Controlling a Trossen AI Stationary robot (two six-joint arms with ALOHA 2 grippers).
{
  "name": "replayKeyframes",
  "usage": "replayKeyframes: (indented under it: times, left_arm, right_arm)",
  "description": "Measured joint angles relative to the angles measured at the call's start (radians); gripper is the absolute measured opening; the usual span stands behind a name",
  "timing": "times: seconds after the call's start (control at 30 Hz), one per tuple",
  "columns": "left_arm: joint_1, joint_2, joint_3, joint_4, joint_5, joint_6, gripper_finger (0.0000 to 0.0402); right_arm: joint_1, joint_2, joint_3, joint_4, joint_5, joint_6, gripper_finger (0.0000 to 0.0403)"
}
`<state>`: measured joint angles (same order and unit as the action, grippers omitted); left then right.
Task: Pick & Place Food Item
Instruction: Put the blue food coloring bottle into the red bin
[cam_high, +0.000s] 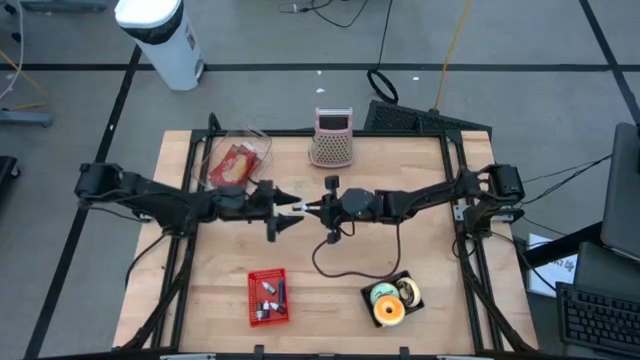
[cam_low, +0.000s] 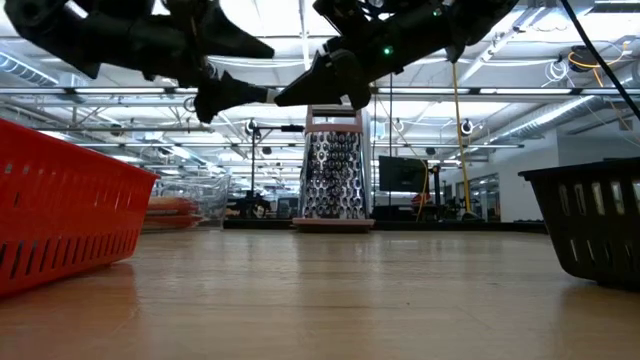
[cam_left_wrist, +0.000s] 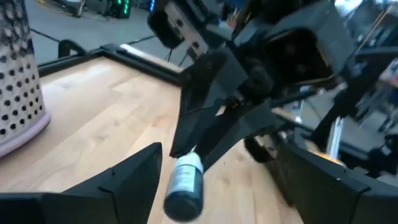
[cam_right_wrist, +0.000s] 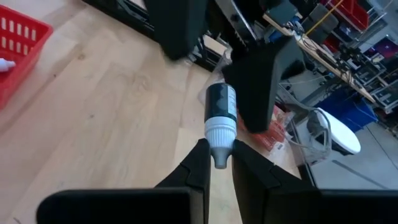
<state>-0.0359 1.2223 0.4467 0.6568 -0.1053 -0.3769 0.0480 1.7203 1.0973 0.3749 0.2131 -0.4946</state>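
The small bottle (cam_right_wrist: 220, 122) hangs in the air above mid-worktop (cam_high: 400, 170), between the two arms, its long axis running 9 to 3 o'clock in the high view. The right tool (cam_right_wrist: 216, 163) pinches its white cap end. The left tool (cam_left_wrist: 214, 180) is spread wide around the dark body, apparently not touching it. The black basket (cam_high: 392, 300) lies toward 5 o'clock, nearer the right arm.

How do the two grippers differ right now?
Left gripper is open, its fingers standing wide either side of the bottle; right gripper is shut on the bottle's white cap. Left comes from the table's left, right from its right. Both are dark, hang above mid-table and meet tip to tip.
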Motion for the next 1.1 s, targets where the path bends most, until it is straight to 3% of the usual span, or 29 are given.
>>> replayKeyframes:
  times: [0.13,0.33,0.5,0.97,1.1]
  left_arm:
    - [0.003,0.035,0.036,-0.073,-0.001,0.017,0.0305]
    - [0.003,0.037,0.038,-0.071,0.000,0.017,0.0287]
    - [0.003,0.036,0.038,-0.071,0.000,0.016,0.0264]
    - [0.002,0.035,0.038,-0.068,0.004,0.026,0.0089]
    - [0.002,0.035,0.038,-0.068,0.007,0.029,0.0068]
  right_arm:
    - [0.015,0.000,0.000,0.008,0.007,-0.007,0.0036]
    - [0.035,0.000,0.000,0.011,0.101,-0.049,0.0034]
    - [0.039,0.000,0.000,0.019,0.101,-0.049,0.0036]
    - [0.064,0.001,0.000,0.038,0.100,-0.049,0.0037]
    - [0.066,0.001,0.000,0.041,0.101,-0.048,0.0043]
